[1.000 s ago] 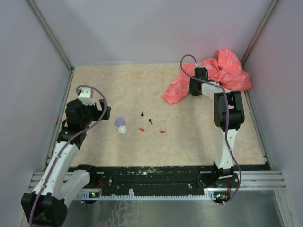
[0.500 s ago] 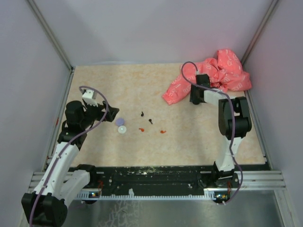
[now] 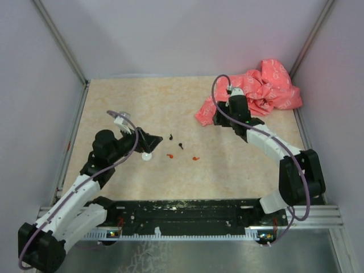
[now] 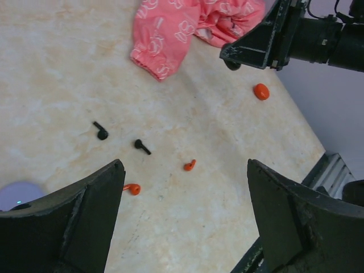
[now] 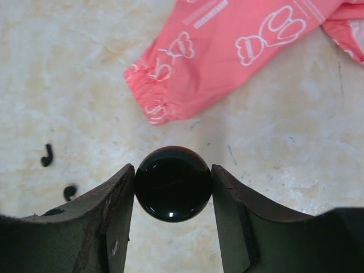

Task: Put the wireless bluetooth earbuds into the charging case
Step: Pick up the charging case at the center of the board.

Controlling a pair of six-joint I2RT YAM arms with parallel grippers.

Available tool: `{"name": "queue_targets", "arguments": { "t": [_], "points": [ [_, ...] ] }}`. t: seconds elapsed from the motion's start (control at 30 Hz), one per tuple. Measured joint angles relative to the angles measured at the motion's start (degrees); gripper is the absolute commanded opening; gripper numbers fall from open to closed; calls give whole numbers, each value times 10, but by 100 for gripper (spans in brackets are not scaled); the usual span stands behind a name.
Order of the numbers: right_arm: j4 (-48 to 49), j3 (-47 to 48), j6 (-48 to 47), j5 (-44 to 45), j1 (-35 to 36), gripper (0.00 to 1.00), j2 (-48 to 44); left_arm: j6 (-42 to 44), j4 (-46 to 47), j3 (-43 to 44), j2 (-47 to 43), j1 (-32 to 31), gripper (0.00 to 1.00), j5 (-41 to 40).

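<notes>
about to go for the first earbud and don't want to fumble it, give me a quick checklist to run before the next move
1. Right jaws gripping the black round case: ok, it is clamped between both sides.
2. Case lid open to take earbuds: cannot tell, only a glossy dome shows.
3. Left jaws open and empty: ok, nothing between them.
4. Black earbuds and orange earbuds lying free on the table: ok, two of each, none touching.
5. Pink cloth clear of the earbuds: ok, it lies apart from them.
</notes>
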Motion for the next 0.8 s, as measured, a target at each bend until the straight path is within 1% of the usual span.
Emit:
{"name": "queue_targets", "arguments": {
  "t": [0.1, 0.33, 0.43, 0.5, 0.67, 0.8],
  "points": [
    [23, -25, 26, -6, 19, 42, -41, -24, 40, -12, -1, -50, 89, -40],
    [74, -66, 86, -25, 73, 41, -109, -64, 133, -41, 23, -124, 87, -122],
    [97, -75, 111, -35, 89, 41, -129, -63, 171, -41, 45, -162, 85, -154],
    [115, -82, 129, -42, 99, 41, -140, -59, 193, -41, 61, -185, 81, -176],
    [155, -96, 169, -56, 127, 41, -155, -41, 252, -41, 101, -216, 76, -212],
    [195, -116, 202, -63, 149, 41, -166, -24, 304, -41, 137, -235, 74, -231]
  ]
}}
